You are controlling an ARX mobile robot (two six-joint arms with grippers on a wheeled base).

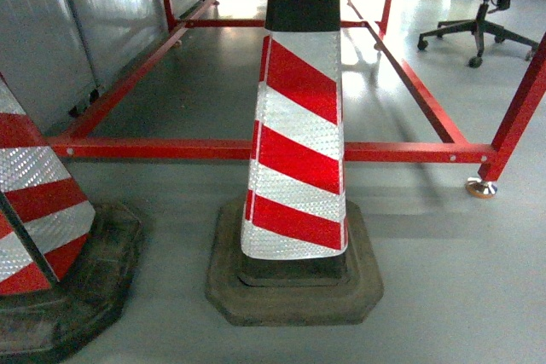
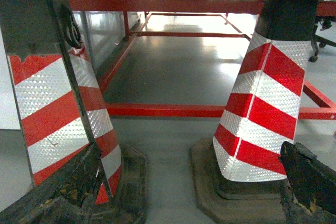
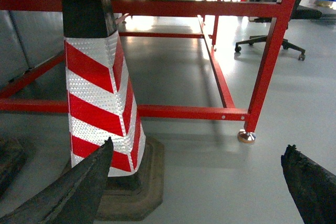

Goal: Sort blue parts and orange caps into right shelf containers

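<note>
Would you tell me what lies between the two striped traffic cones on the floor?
Only bare grey floor separates the left cone from the right cone, clearest in the left wrist view.

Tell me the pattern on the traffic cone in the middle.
Diagonal red and white reflective stripes on the cone, over a black base; clearest in the head view.

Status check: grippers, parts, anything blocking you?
Both grippers, left and right, open and empty. No blue parts, caps or shelf in view. Striped cone dead ahead, second cone on the left, red table frame behind.
</note>
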